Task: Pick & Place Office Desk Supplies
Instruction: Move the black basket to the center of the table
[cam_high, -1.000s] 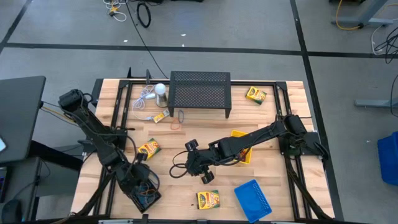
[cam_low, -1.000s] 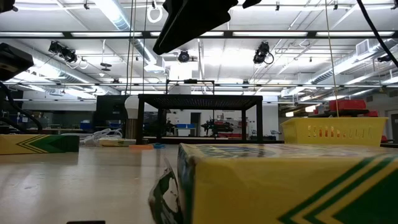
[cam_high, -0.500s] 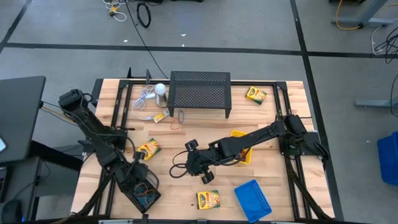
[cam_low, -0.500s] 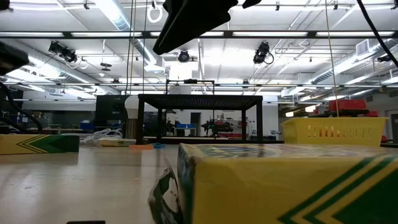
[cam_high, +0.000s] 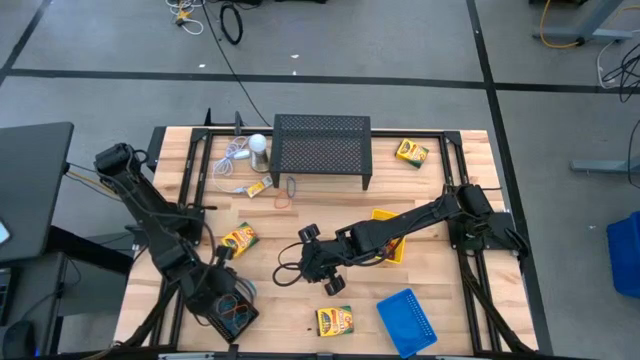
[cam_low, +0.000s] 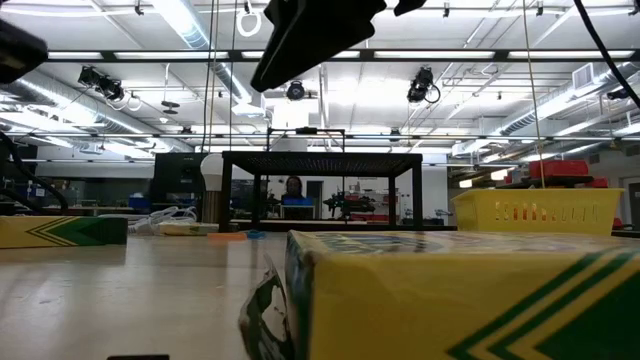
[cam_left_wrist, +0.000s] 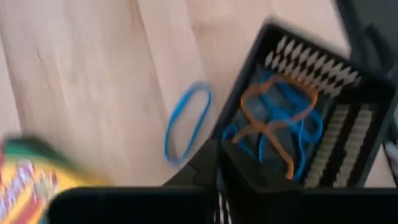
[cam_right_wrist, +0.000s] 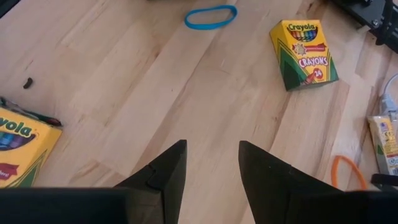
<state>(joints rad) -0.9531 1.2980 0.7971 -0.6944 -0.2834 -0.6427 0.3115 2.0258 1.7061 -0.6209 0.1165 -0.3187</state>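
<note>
In the high view my left gripper (cam_high: 214, 277) hangs over the table's near left corner, just beside the black mesh tray (cam_high: 236, 316). Its wrist view shows it shut (cam_left_wrist: 217, 171), with blue and orange rubber bands (cam_left_wrist: 273, 124) lying in the tray and a blue band (cam_left_wrist: 186, 122) flat on the wood. My right gripper (cam_high: 297, 264) is open above bare wood at mid-table (cam_right_wrist: 211, 163). Ahead of it lie a blue band (cam_right_wrist: 210, 16) and a crayon box (cam_right_wrist: 303, 53). Other crayon boxes (cam_high: 335, 320) (cam_high: 412, 152) lie flat. The yellow tray (cam_high: 392, 240) sits under the right arm, the blue tray (cam_high: 407, 315) near the front edge.
The large black mesh stand (cam_high: 322, 146) fills the far middle, with the white round object and its cord (cam_high: 250, 150) to its left. An orange band (cam_right_wrist: 345, 171) lies near them. A crayon box (cam_low: 450, 300) blocks much of the low view. Bare wood lies between the two grippers.
My left gripper has risen a little, staying beside the black tray. The right arm has kept still.
</note>
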